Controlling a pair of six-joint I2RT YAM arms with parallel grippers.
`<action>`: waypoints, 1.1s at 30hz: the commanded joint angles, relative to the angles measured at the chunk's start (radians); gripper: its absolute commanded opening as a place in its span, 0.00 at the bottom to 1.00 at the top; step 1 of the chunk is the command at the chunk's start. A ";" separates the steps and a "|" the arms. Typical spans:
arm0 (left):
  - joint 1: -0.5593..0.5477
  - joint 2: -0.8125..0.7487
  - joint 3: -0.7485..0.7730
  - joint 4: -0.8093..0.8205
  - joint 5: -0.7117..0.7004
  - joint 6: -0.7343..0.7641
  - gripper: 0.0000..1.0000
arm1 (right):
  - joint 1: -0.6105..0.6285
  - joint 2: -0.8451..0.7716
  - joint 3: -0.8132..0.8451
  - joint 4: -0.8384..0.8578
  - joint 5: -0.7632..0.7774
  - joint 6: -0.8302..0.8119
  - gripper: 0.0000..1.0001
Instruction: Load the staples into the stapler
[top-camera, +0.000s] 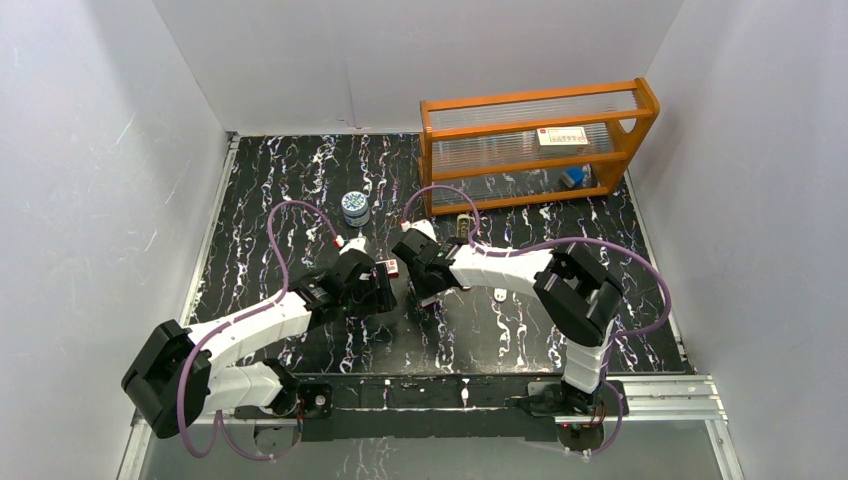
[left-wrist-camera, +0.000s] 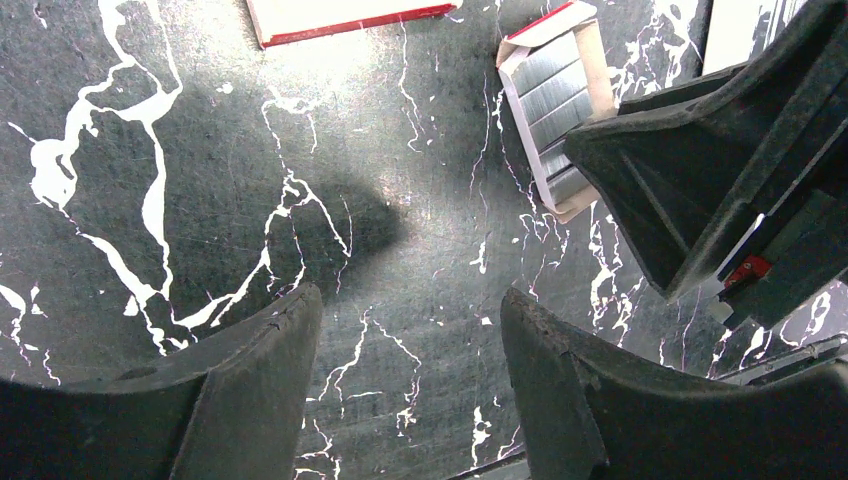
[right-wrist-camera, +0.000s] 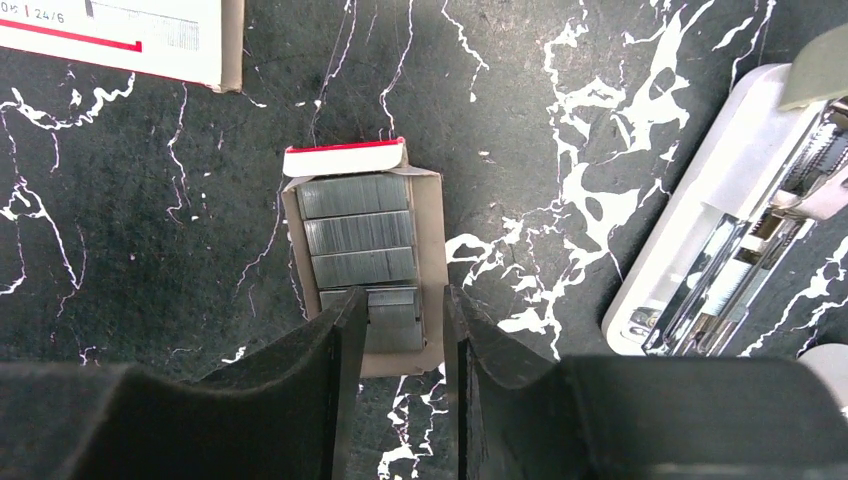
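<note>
Currently: staple pick-up | right gripper (right-wrist-camera: 405, 300) jaws narrowly apart over nearest strip of staples (right-wrist-camera: 360, 235) in cardboard tray (right-wrist-camera: 432, 255), grip unconfirmed | left gripper (left-wrist-camera: 410, 310) jaws wide apart | stapler (right-wrist-camera: 700, 190) open beside tray | advise: centre on one strip, lift level.

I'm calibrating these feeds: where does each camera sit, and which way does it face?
Top external: above and behind the bases, looking down and forward over the table; both arms show whole.
Left wrist: on the left arm, facing down at the table; left gripper's open fingers frame the bottom.
Right wrist: on the right arm, facing down; right gripper's fingers nearly meet over the staples, stapler beside.
Shared: both wrist views show the staples.
</note>
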 joint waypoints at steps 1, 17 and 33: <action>0.005 -0.015 0.000 -0.004 -0.028 0.006 0.63 | 0.002 -0.002 0.031 0.027 0.004 -0.014 0.40; 0.005 -0.019 -0.003 -0.007 -0.028 0.006 0.63 | 0.002 -0.024 0.048 0.021 0.035 -0.016 0.32; 0.006 -0.003 0.011 -0.004 -0.027 0.015 0.63 | 0.002 -0.053 0.035 0.027 0.058 -0.004 0.29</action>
